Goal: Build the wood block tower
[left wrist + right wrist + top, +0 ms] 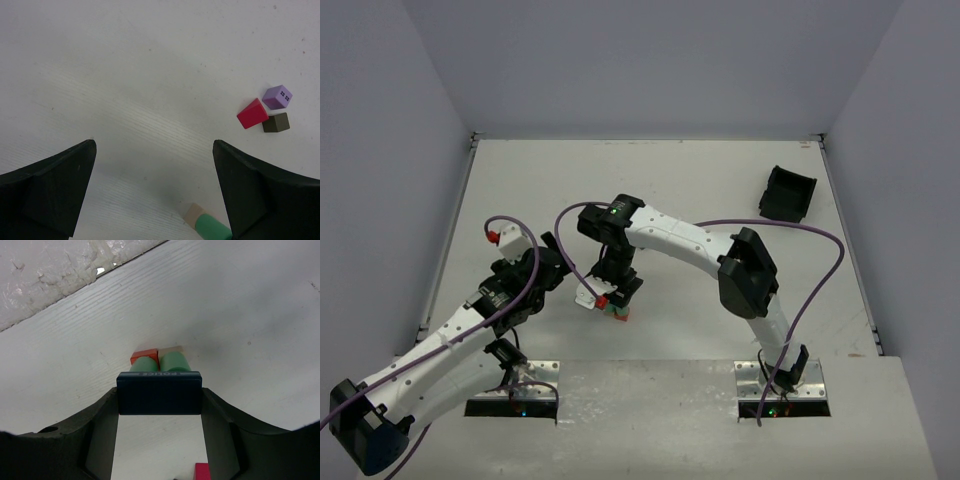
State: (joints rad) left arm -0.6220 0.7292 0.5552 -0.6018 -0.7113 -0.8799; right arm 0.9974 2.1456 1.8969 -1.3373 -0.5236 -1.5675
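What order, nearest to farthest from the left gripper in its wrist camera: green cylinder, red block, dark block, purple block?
1. Green cylinder, bottom right, close by.
2. Red block and dark block, farther right; too close to call.
3. Purple block, farthest, behind those two.
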